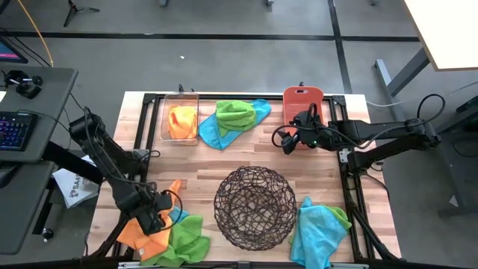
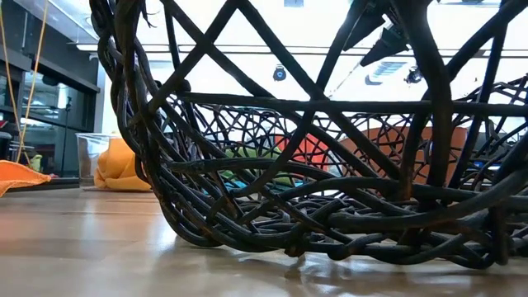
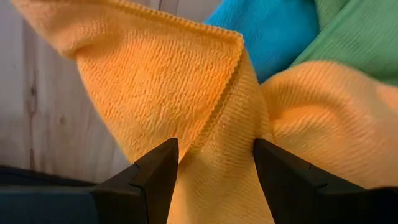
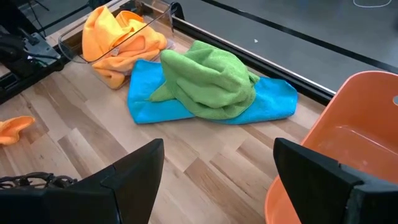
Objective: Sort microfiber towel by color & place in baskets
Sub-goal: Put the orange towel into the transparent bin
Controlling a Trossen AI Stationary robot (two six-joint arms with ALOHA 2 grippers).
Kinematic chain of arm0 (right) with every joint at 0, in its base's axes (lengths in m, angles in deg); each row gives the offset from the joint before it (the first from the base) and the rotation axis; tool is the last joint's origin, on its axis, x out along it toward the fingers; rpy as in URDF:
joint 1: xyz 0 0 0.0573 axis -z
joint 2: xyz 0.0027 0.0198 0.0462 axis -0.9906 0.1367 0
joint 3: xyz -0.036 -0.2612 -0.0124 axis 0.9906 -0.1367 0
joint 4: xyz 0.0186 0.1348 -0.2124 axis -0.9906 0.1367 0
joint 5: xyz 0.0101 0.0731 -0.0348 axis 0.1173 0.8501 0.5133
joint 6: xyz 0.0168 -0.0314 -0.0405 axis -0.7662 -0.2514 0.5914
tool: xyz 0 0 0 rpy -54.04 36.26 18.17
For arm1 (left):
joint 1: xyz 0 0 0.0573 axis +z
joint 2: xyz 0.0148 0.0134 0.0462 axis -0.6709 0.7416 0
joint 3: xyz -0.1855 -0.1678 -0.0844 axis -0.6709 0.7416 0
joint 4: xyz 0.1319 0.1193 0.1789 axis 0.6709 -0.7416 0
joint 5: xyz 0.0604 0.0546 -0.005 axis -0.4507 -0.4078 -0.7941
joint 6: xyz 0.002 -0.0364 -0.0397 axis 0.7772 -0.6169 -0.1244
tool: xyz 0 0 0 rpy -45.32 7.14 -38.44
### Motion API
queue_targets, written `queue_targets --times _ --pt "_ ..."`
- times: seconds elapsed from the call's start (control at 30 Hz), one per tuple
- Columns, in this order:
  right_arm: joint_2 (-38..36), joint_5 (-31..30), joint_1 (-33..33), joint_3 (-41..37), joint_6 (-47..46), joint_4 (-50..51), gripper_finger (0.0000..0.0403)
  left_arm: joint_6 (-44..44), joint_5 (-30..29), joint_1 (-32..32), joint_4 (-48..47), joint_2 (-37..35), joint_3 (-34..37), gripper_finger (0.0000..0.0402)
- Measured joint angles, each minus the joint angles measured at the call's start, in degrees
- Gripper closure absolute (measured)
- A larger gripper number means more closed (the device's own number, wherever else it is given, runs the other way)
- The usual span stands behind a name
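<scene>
An orange towel lies in a near-left pile with a lime green towel and a bit of blue cloth. My left gripper is down on this pile, closing on the orange towel. My right gripper hovers open over bare wood beside the salmon-orange bin, touching nothing. The clear bin at the far edge holds an orange towel. A green towel lies on a blue towel at far centre. The wire-mesh bowl stands at near centre. My left gripper is closing around a raised fold of the orange towel between its two fingers, coming straight down from above. The cloth bunches into the gap between them. The rest of the towel lies on the table and on the pile.
A blue towel with a green towel sits by the near right corner. A keyboard lies on a side desk left of the table. Bare wood lies between the bowl and the far towels.
</scene>
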Motion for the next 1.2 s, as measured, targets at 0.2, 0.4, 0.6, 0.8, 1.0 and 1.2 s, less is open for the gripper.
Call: queue_targets --times 0.2,0.4,0.6,0.8,1.0,1.2 --pt "0.0 0.0 0.0 0.0 0.0 1.0 0.0105 -1.1 -0.3 1.1 1.9 -1.4 0.0 0.0306" --pt "-0.2 0.0 -0.4 0.0 0.4 -0.2 0.0105 1.8 -6.8 5.2 -5.8 -8.9 -2.4 0.0391" --pt "-2.1 -0.4 -1.9 2.1 5.4 -4.8 0.0105 11.7 -26.4 15.7 -20.2 -18.3 -17.6 0.04" --pt "-5.4 -0.8 -2.6 4.7 12.3 -12.4 0.0105 38.3 -42.3 32.8 -13.3 -19.1 -31.2 0.0401" --pt "-7.6 -0.8 -2.5 4.8 17.4 -20.0 0.0105 70.5 -47.2 47.3 1.7 -14.8 -37.6 0.0401" --pt "-7.2 -0.8 -2.5 4.8 18.1 -20.3 0.0105 87.8 -57.6 57.1 13.4 -13.4 -50.0 0.0401"
